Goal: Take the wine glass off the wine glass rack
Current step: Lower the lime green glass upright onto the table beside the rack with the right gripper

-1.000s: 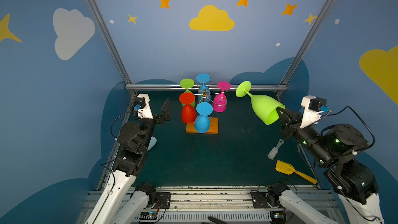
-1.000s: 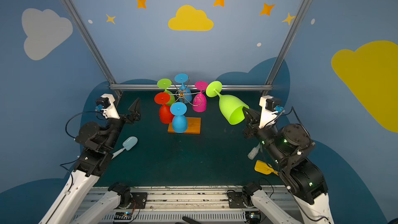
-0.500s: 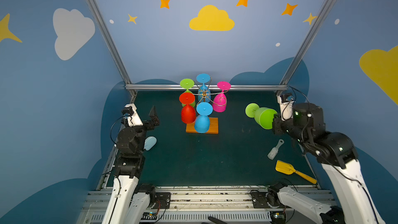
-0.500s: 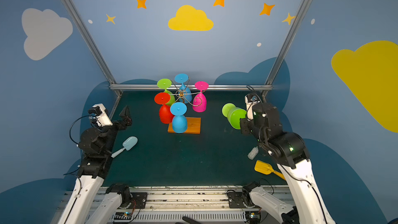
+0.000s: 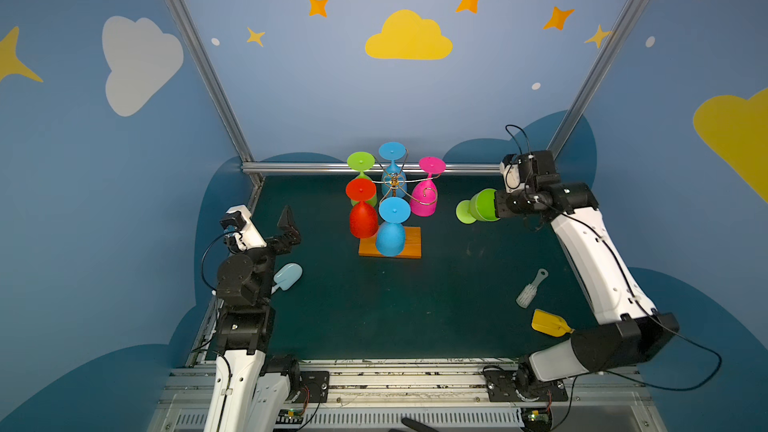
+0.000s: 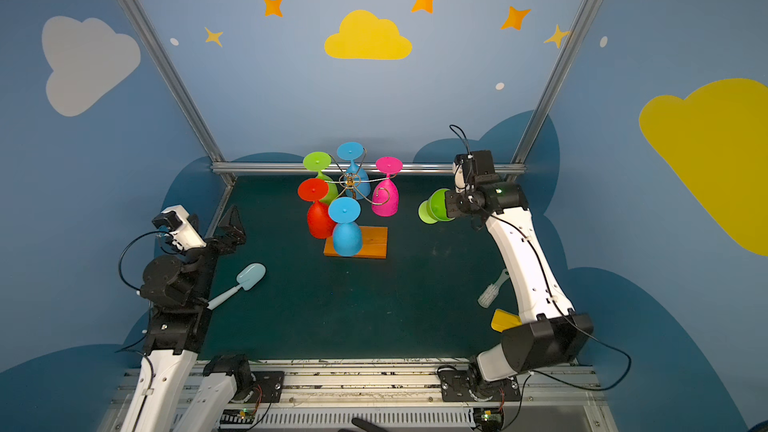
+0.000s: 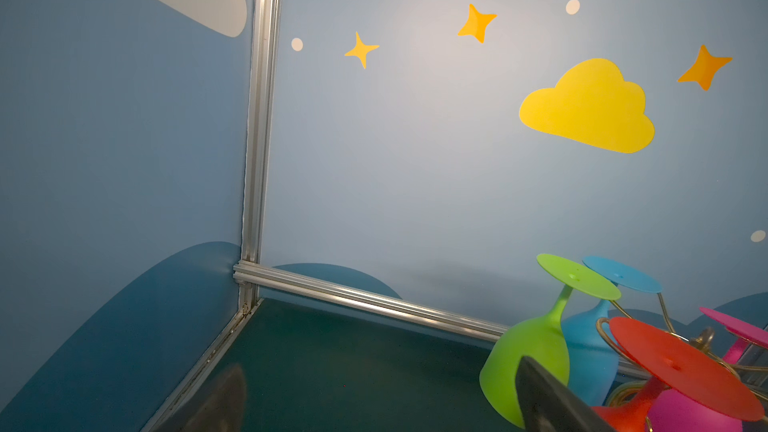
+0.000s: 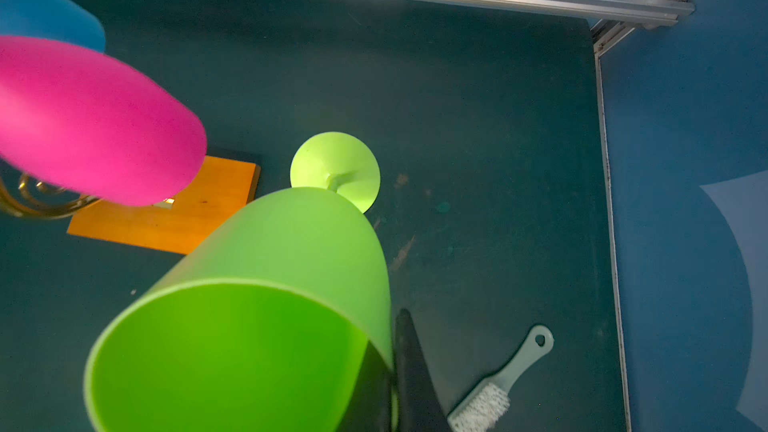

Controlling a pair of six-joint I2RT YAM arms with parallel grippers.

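**Operator:** What's the setting?

**Spotter:** You're in a blue booth painted with clouds and stars, over a dark green surface (image 5: pixel 436 305). The wine glass rack (image 5: pixel 409 239) stands toward the back middle. Five coloured glasses hang upside down from its gold wire arms.

**Operator:** And the glass I'm after?

**Spotter:** The lime-green wine glass (image 5: pixel 478 206) is off the rack, out to its right in both top views. It's near the pink glass (image 5: pixel 424 201) but apart from it. Your right hand (image 8: pixel 392 351) is clamped on the bowl's wall at the rim, one finger inside and one outside. The glass is tilted, with its foot leading down toward the surface. I cannot tell whether the foot touches.

**Operator:** How will it handle?

**Spotter:** It looks like matte, opaque plastic or silicone, so I judge it light and not brittle. The wall seems thin and may give under your pinch. It's also smooth, and the foot is far from your grip, so it could swing or slide. Move it gently. If you regrip, the slim stem just above the foot looks the surest place.

**Operator:** My other arm?

**Spotter:** Your left hand (image 7: pixel 380 367) sits at the left edge with its fingers spread wide. It holds nothing and is well apart from the rack.
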